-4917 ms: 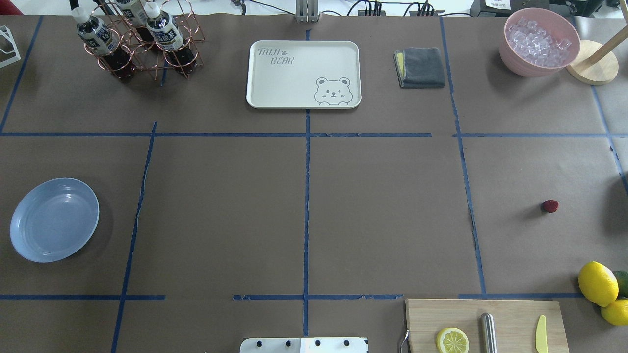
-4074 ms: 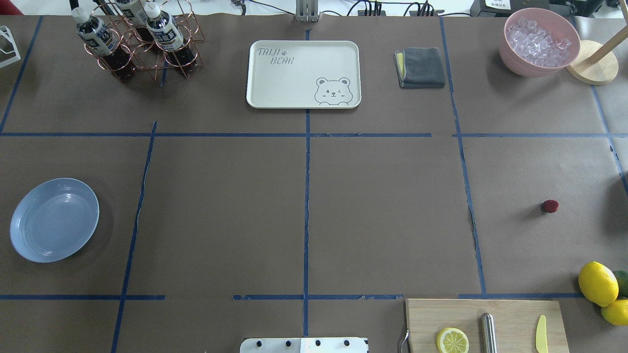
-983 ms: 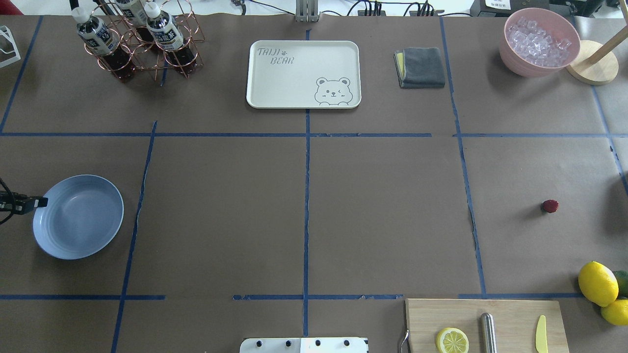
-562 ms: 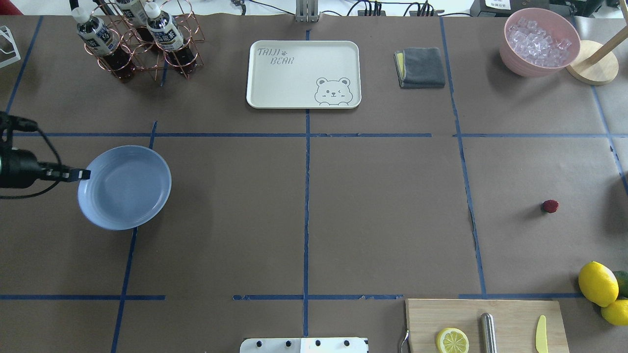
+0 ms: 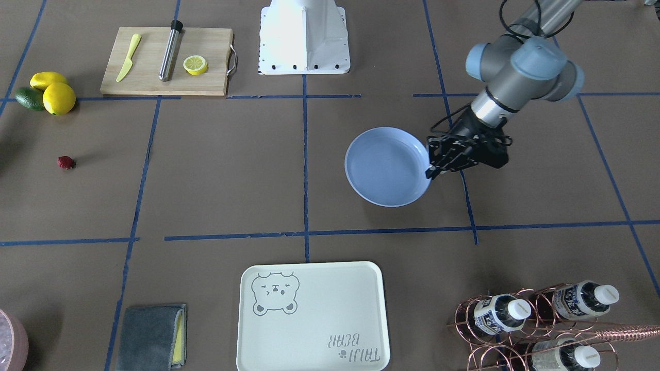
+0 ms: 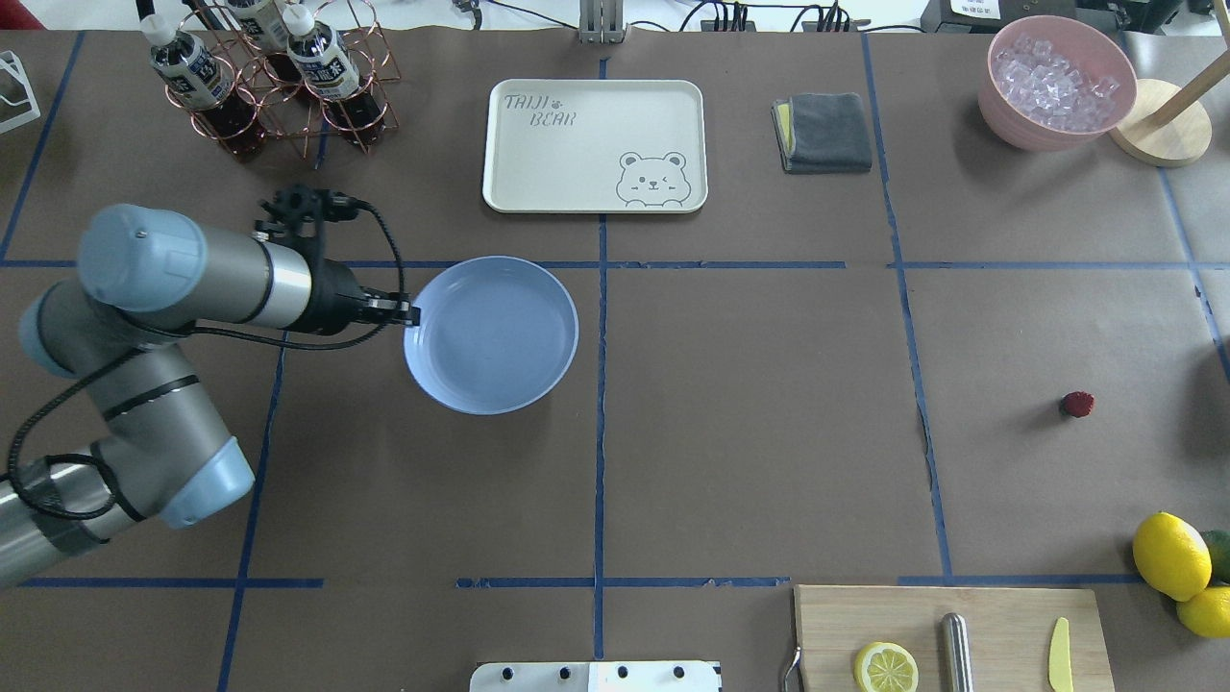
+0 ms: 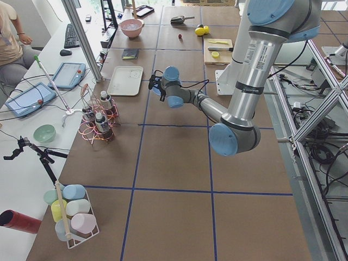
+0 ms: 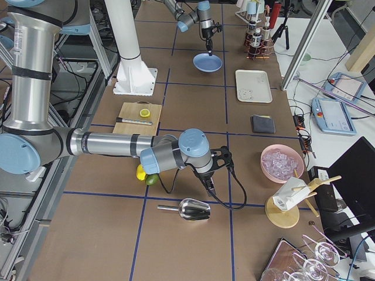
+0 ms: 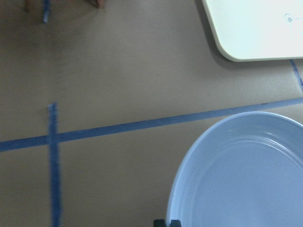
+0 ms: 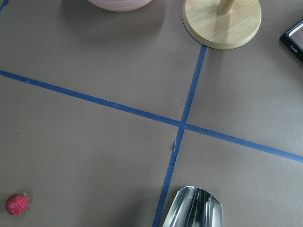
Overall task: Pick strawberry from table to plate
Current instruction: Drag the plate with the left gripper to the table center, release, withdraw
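Note:
The small red strawberry (image 6: 1077,405) lies on the brown table (image 6: 769,432) at the right side, also seen in the front view (image 5: 65,163) and at the lower left of the right wrist view (image 10: 17,204). My left gripper (image 6: 411,314) is shut on the left rim of the light-blue plate (image 6: 492,334), just left of the table's centre line. The front view shows the same grip (image 5: 429,172) on the plate (image 5: 386,172). The plate (image 9: 246,179) fills the lower right of the left wrist view. My right gripper (image 8: 211,188) shows only in the right side view, and it is open.
A cream bear tray (image 6: 596,144), a grey cloth (image 6: 824,132), a copper bottle rack (image 6: 269,77) and a pink bowl of ice (image 6: 1057,82) line the far side. A cutting board (image 6: 951,634) and lemons (image 6: 1172,556) sit near right. A metal scoop (image 10: 191,208) lies by the right wrist.
My left arm came in from the left, gripped the plate's rim and carried it rightward, from the left edge to near the table's centre. The strawberry has stayed put.

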Controlling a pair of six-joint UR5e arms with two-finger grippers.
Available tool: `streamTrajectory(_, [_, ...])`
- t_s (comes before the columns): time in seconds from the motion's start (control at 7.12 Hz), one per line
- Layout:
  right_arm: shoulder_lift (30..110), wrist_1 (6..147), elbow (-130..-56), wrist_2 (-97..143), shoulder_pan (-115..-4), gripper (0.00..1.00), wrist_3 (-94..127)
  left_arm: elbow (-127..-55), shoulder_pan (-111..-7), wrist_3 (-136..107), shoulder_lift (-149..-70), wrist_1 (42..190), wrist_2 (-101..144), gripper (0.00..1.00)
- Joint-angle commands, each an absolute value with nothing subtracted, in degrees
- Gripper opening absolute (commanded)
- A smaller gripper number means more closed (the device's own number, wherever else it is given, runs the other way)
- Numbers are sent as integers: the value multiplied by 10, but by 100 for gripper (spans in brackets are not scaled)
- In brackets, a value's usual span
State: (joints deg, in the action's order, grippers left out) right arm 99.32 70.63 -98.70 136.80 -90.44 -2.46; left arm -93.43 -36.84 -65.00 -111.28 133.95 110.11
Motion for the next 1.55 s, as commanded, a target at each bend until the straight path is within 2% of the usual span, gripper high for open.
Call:
streamTrajectory(0.0, [993,707,-986,1370,-904,100,-25,-904,-301,-676,-1172,1328,1048,0])
streamTrajectory(0.42, [992,707,-985,1371,-904,100,-25,-898,-285,-677,-1176,1328,1035,0])
streamTrajectory(0.7, [992,707,-985,1370,-904,100,-25,-890,-278,-677,-1185,1328,1035,10])
streamTrajectory(0.84, [992,706,-985,1370,-904,100,-25,-890,-277,-677,-1185,1328,1035,19])
streamTrajectory(0.98, [992,706,-986,1370,-904,100,-25,-890,-277,-676,-1185,1328,1035,39])
streamTrajectory(1.12, [991,708,-986,1369,-904,100,-25,-891,-277,-672,-1184,1328,1034,74])
streamTrajectory(1.26, [991,706,-989,1370,-904,100,-22,-896,-279,-669,-1179,1328,1036,100])
streamTrajectory(1.4, [991,701,-998,1373,-904,100,8,-914,-305,-648,-1163,1323,1044,100])
